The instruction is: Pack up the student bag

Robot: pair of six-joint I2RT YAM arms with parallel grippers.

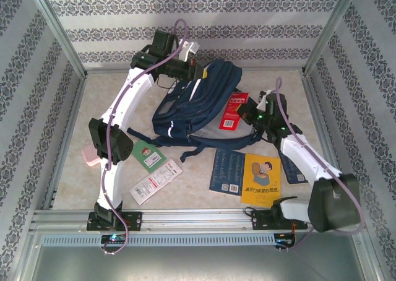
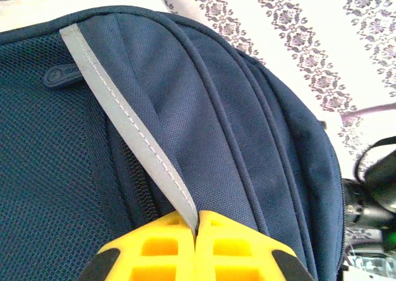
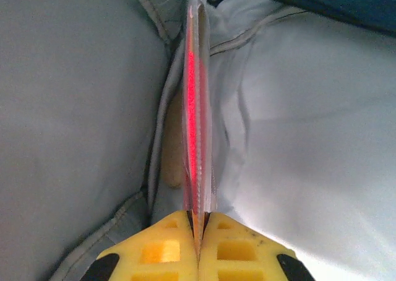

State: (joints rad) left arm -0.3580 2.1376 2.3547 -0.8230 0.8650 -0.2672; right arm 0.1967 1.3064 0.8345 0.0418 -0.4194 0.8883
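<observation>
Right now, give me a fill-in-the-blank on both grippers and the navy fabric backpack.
The left gripper is shut on the navy fabric backpack by its grey reflective ____.
The right gripper pinches a thin flat booklet coloured ____.
The cartoon-cover book lying on the table is ____.
Missing: stripe; red; yellow.

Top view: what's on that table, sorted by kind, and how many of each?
Navy-blue fabric backpack: 1
Thin books: 4 - red book in the right pincer, dark blue book, yellow book, blue book partly hidden
Flat printed packets: 2 - green-and-white packet, white-and-red packet
Small pink block: 1
Total: 8
</observation>
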